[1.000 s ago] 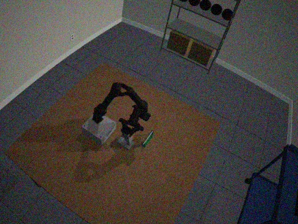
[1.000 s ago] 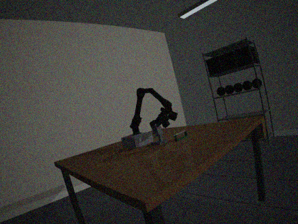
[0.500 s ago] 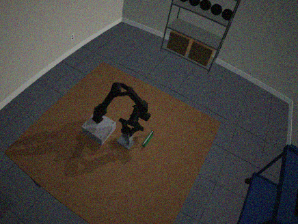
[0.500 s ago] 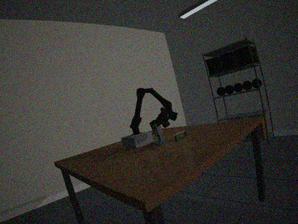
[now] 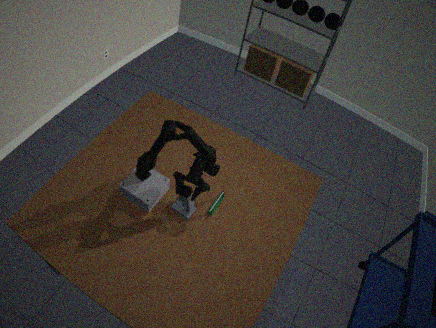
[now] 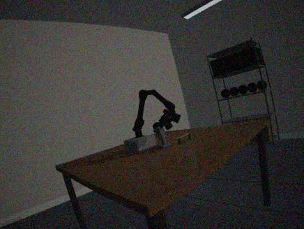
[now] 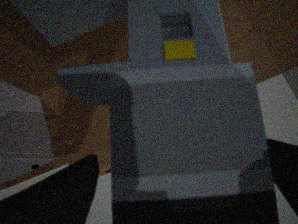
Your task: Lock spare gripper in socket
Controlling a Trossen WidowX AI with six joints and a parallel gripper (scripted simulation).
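The mount (image 5: 188,211) (image 6: 164,144) is a grey base with an upright part. In the wrist view its grey upright (image 7: 210,42) shows a square opening above a yellow patch (image 7: 180,50). A grey block, apparently the spare gripper (image 7: 195,125), stands against the upright; how deep its spigot sits is hidden. My gripper (image 5: 191,195) (image 6: 157,128) (image 7: 178,155) is open, its black fingers on either side of the block, with a gap at the left; contact at the right is unclear. A green and white bar, apparently the lock pin (image 5: 216,204) (image 6: 184,139), lies on the table beside the mount, away from my gripper.
The pale box (image 5: 147,192) (image 6: 139,144) under the arm's base stands close beside the mount. The wooden table top (image 5: 240,260) (image 6: 139,181) carries these things. A shelf rack (image 5: 287,52) (image 6: 244,94) and a blue frame (image 5: 395,285) stand beyond the table.
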